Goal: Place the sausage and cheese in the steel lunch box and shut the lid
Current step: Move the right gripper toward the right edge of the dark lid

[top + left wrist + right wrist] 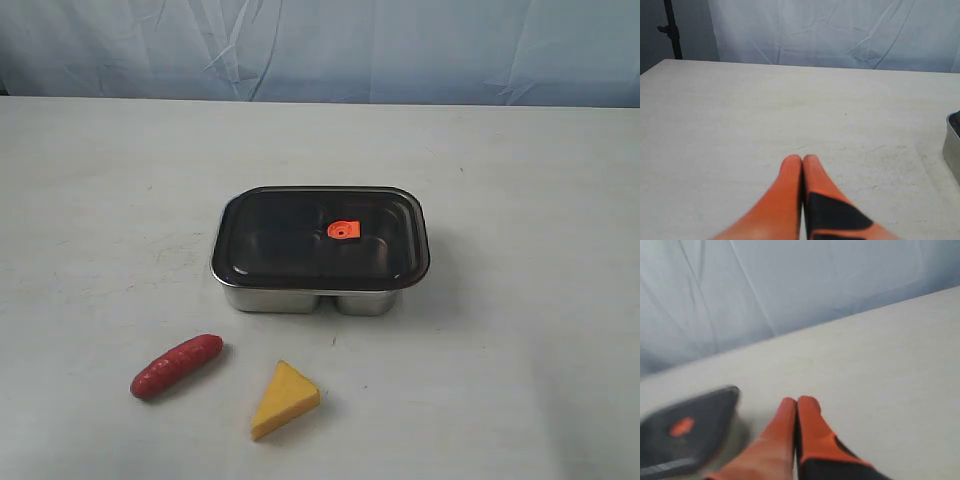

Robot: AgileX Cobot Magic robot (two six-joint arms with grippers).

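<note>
Exterior view shows the big pale desk (100, 200), and no gripper is in sight there. The box (300, 298) sits in the middle of it. In the left wrist view a steel corner of the box (952, 145) peeks in, ahead of the left gripper (802, 160) and apart from it. The dark lid (290, 240) is on the box. In the blurry right wrist view the lid (685, 432) lies near the right gripper (799, 402), not touching it. Both grippers are squeezed tight and hold nothing.

The sausage (177, 366) and the cheese (286, 400) lie on the desk next to each other. Neither wrist view shows them, so they are not in front of either gripper.

I think the lid has to come off first, because the food cannot go in while it is on. The right gripper looks closest, so it should open up, pinch the lid by its edge and lift straight up. The left gripper could hold the box so it does not slide. Stay off the little orange tab (343, 230).
</note>
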